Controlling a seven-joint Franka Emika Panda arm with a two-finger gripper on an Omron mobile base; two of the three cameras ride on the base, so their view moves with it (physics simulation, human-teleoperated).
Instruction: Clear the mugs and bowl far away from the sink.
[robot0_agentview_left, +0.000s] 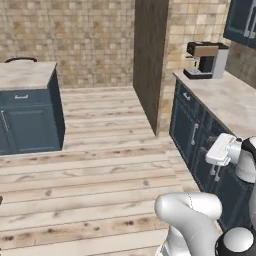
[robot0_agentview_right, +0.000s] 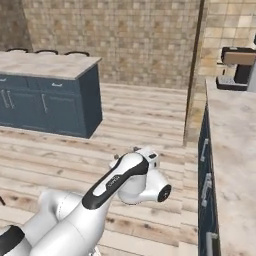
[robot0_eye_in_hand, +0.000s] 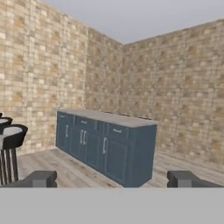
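The hand (robot0_eye_in_hand: 112, 178) is open and empty; in the hand view its two dark fingertips (robot0_eye_in_hand: 41, 178) stand wide apart at the bottom, and it looks across the wooden floor (robot0_agentview_left: 100, 170) at a blue island cabinet (robot0_eye_in_hand: 107, 146) under a brick wall (robot0_eye_in_hand: 175, 87). I cannot say where the mugs, the bowl and the sink are, because these pictures do not give them. On the right runs a beige marble worktop (robot0_agentview_left: 227, 97) with a coffee machine (robot0_agentview_left: 206, 60) at its far end, above dark blue cabinet doors (robot0_agentview_left: 187, 127). So the step in hand is, in my judgement, to bring the base to the sink. To do this well, the arm (robot0_agentview_right: 117, 182) should be kept folded and close to the body while the base drives, so that it does not hit the cabinet doors or the tall wooden panel (robot0_agentview_left: 150, 65). The base should probably stop square to the worktop, near enough to reach without a long stretch, and the hand can remain wide for the first mug.
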